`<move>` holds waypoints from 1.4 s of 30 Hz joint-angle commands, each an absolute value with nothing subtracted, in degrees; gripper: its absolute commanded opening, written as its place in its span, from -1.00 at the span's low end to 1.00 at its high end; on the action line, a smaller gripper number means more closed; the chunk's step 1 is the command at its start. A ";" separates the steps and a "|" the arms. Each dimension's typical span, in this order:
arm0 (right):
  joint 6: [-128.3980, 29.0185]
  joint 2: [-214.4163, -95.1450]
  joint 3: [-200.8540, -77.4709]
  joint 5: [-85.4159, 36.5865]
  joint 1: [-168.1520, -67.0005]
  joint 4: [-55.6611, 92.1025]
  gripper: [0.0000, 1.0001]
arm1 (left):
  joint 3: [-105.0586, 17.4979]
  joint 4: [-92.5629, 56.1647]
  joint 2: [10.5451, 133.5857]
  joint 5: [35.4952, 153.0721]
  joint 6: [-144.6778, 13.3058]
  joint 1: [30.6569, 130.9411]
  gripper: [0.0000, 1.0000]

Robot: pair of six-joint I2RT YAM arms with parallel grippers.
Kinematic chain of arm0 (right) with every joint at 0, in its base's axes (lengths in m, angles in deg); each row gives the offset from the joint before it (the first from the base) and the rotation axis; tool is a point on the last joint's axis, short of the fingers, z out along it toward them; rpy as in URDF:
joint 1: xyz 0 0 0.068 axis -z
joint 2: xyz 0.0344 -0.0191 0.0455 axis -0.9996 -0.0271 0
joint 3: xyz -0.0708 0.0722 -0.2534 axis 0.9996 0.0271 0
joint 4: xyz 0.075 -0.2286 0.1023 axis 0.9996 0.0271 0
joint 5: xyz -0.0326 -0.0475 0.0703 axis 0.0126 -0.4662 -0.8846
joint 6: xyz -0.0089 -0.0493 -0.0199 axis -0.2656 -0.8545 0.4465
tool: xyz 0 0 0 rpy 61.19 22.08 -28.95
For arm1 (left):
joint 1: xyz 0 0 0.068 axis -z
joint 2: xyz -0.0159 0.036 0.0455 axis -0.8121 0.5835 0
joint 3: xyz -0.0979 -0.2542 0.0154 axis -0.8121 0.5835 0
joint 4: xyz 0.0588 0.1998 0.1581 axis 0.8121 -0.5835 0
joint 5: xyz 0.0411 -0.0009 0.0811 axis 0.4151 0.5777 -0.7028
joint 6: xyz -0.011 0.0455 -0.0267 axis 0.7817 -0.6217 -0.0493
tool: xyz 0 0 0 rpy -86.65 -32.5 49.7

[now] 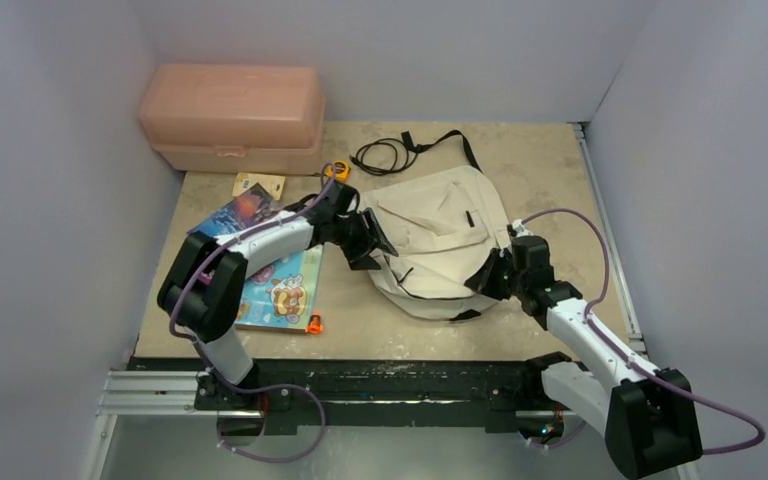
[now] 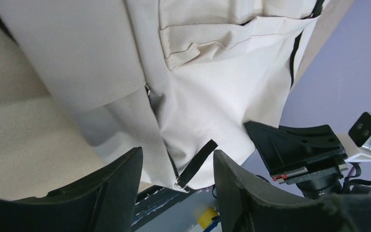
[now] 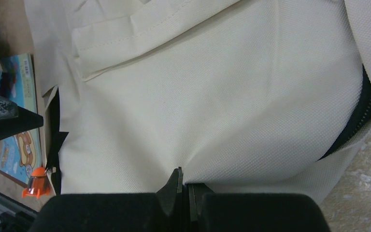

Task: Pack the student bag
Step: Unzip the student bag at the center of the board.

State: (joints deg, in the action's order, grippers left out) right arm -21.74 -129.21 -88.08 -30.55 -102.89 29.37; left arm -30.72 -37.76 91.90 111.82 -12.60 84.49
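Note:
The student bag (image 1: 440, 235), a cream fabric backpack with black zippers, lies at the table's middle. My left gripper (image 1: 375, 245) is at the bag's left edge. In the left wrist view this gripper (image 2: 178, 153) stands open, its two fingers on either side of a black zipper pull tab (image 2: 198, 162) without touching it. My right gripper (image 1: 490, 275) is at the bag's lower right side. In the right wrist view that gripper (image 3: 184, 176) is shut, pinching a fold of the bag's fabric (image 3: 222, 96).
A pink plastic box (image 1: 232, 118) stands at the back left. Picture books (image 1: 280, 285) and a small orange toy (image 1: 314, 323) lie left of the bag. A black cable (image 1: 385, 155) and a yellow item (image 1: 338, 170) lie behind it. Walls enclose three sides.

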 commanded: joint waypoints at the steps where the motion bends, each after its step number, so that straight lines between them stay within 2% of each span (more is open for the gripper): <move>1: -21.00 -128.87 -89.64 -30.50 -103.86 29.12 -1.00 | -39.67 -48.33 96.60 110.54 -18.45 86.83 0.06; 9: -20.15 -128.95 -91.22 -29.27 -105.07 30.60 -1.00 | -38.31 -46.75 101.36 113.39 -20.20 86.82 -0.45; 18: -21.85 -131.69 -94.35 -26.96 -107.20 32.87 -1.00 | -38.55 -45.96 103.75 114.10 -21.44 87.55 -0.55; 20: -22.19 -132.26 -94.90 -26.60 -107.95 33.42 -1.00 | -39.22 -46.09 104.63 114.79 -22.13 87.56 -0.69; 22: -23.04 -132.24 -95.75 -25.44 -108.93 33.96 -1.00 | -39.75 -46.10 105.56 115.76 -22.48 87.56 -1.00; 27: -26.81 -132.87 -101.89 -19.11 -111.21 40.81 -0.49 | -39.82 -44.77 105.04 116.75 -23.01 87.53 -1.00; 30: -28.64 -133.03 -107.42 -14.22 -113.80 44.92 -0.11 | -39.15 -43.11 104.42 118.21 -22.33 87.57 -1.00; 32: -28.90 -133.41 -110.85 -10.81 -115.97 46.70 0.03 | -38.87 -41.96 104.27 119.64 -21.63 87.54 -1.00; 34: -28.82 -134.73 -113.96 -7.83 -118.18 48.32 0.40 | -38.69 -41.51 103.99 120.08 -21.31 87.59 -1.00; 35: -28.82 -135.57 -115.82 -6.39 -119.13 49.32 0.51 | -38.51 -41.37 103.89 120.10 -21.22 87.56 -1.00; 39: -28.52 -138.97 -118.86 -1.59 -120.44 52.68 0.56 | -38.16 -40.27 104.39 121.53 -20.24 87.54 -1.00; 42: -26.18 -139.01 -118.64 -4.05 -120.55 53.21 0.57 | -37.76 -39.34 104.17 122.53 -19.50 87.47 -1.00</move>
